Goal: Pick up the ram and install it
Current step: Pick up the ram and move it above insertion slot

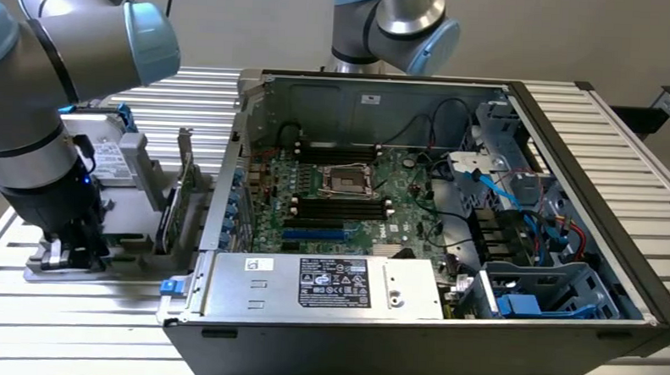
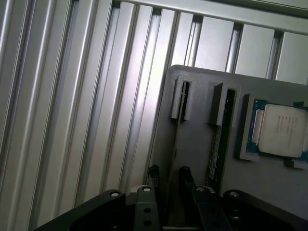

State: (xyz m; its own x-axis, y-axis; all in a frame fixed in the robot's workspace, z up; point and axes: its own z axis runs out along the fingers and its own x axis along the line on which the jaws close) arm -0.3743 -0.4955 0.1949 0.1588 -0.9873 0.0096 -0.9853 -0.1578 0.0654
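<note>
The ram (image 2: 175,139) stands on its edge in a slot of a grey holder block (image 2: 197,159), and I see it as a thin dark strip. My gripper (image 2: 168,174) is lowered over it, with one black fingertip (image 2: 153,174) on each side of the stick and a small gap between each pad and the board. The jaws stand open around the ram, not pressed on it. In the exterior view my gripper (image 1: 70,248) is down at the holder (image 1: 130,229), on the exterior view's left, outside the computer case.
A second green stick (image 2: 215,149) stands in the neighbouring slot, with a silver processor (image 2: 281,130) beside it. An upright expansion card (image 1: 182,189) stands between holder and open case (image 1: 424,225). The motherboard's black memory slots (image 1: 340,209) lie inside. Ribbed aluminium table (image 2: 72,120) all around.
</note>
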